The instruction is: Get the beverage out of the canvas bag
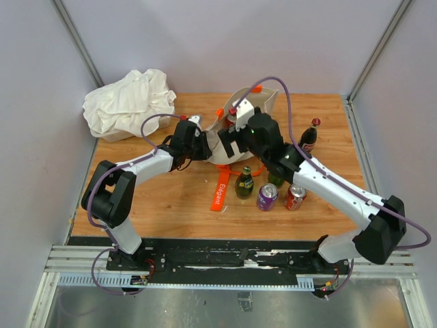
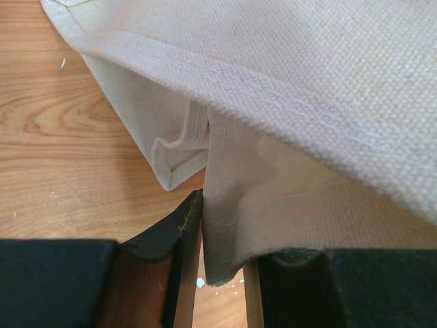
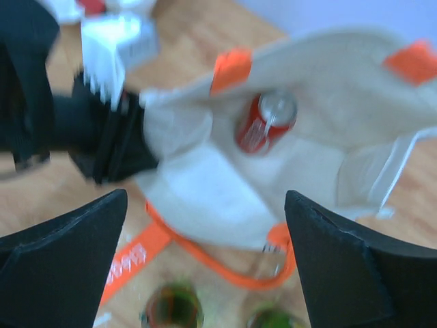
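The beige canvas bag [image 1: 263, 102] with orange handles lies at the back middle of the table, its mouth held open. My left gripper [image 1: 203, 145] is part open around the bag's rim; in the left wrist view the fabric edge [image 2: 225, 225] lies between the gripper's [image 2: 222, 242] fingers. In the right wrist view a red can [image 3: 265, 121] lies inside the bag [image 3: 205, 184]. My right gripper [image 3: 205, 198] is open and empty, hovering above the bag's mouth, also seen in the top view [image 1: 235, 133]. The can is partly hidden in the top view.
In front of the bag stand two green bottles [image 1: 244, 182] [image 1: 275, 179], a purple can [image 1: 267, 197] and a red can [image 1: 295, 197]. A cola bottle [image 1: 311, 134] stands to the right. The orange strap [image 1: 222, 188] trails forward. A white cloth bundle [image 1: 130, 101] lies back left.
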Available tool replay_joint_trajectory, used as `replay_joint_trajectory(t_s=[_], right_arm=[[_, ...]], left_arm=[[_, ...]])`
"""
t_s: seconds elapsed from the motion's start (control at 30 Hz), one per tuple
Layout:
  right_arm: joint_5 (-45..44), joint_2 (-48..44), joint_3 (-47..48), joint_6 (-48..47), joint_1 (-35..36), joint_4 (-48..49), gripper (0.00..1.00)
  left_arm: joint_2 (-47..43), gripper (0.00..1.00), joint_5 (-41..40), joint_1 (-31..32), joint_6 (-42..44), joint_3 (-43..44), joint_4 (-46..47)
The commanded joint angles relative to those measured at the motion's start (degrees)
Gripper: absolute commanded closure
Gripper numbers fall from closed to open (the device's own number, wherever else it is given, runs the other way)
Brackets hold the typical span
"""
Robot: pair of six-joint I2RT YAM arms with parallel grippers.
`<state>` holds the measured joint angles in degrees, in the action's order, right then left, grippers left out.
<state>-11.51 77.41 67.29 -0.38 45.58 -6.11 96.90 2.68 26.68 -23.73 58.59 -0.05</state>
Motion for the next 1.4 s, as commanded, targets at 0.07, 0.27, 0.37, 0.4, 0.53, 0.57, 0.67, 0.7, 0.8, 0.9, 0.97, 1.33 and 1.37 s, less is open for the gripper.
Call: replay_joint_trajectory(t_s=[0.07, 0.27, 0.37, 0.4, 0.53, 0.57, 0.67, 0.7, 0.8, 0.9, 0.97, 1.33, 1.37], right_arm=[[3.39, 10.64, 17.34, 1.28, -7.23, -5.11, 0.08], [5.01, 20.90, 25.38, 3.02, -10.93, -7.44, 0.08], [5.14, 23.95, 25.36, 3.81, -11.43, -6.42, 0.07], [5.33, 24.99, 25.04, 4.11, -11.48, -5.93, 0.07], [5.46, 27.70, 24.31, 4.82, -11.96, -4.80, 0.07], [5.59, 28.63, 24.60, 4.98, -12.21, -4.86, 0.07], [6.25, 31.54, 26.06, 5.57, -13.01, -5.33, 0.06], [6.48, 32.56, 26.75, 5.83, -13.32, -5.50, 0.06], [7.04, 35.49, 28.56, 6.67, -14.32, -5.98, 0.03], [7.63, 38.97, 30.86, 7.21, -15.17, -6.62, 0.01], [7.36, 40.99, 32.87, 7.34, -15.63, -7.46, 0.01], [9.48, 50.62, 43.58, 6.45, -16.72, -10.40, 0.03], [9.81, 51.17, 44.08, 6.49, -16.71, -10.79, 0.06]], left_arm=[[0.13, 0.69, -0.75, -0.84, 0.61, -1.63, -4.10], [-0.36, 0.69, -0.39, -0.84, 0.13, -1.55, -3.78], [-0.60, 0.69, -0.69, -0.84, -0.09, -1.30, -4.14], [-0.67, 0.69, -0.73, -0.79, -0.14, -1.21, -4.24], [-0.93, 0.69, -0.74, -0.84, 0.16, -1.11, -4.87], [-0.90, 0.69, -0.79, -0.87, 0.48, -0.94, -5.14], [-0.78, 0.68, -0.91, -0.99, 0.92, -0.53, -5.78], [-0.86, 0.69, -0.92, -1.05, 0.93, -0.50, -5.79], [-0.97, 0.68, -0.92, -1.31, 1.10, -0.55, -6.05], [-0.86, 0.68, -0.83, -1.58, 1.32, -0.35, -6.32], [-0.79, 0.68, -0.71, -1.74, 1.50, -0.18, -6.51], [-0.17, 0.68, 0.01, -1.94, 1.40, 0.04, -6.23], [-0.15, 0.68, -0.02, -1.97, 1.40, 0.04, -6.19]])
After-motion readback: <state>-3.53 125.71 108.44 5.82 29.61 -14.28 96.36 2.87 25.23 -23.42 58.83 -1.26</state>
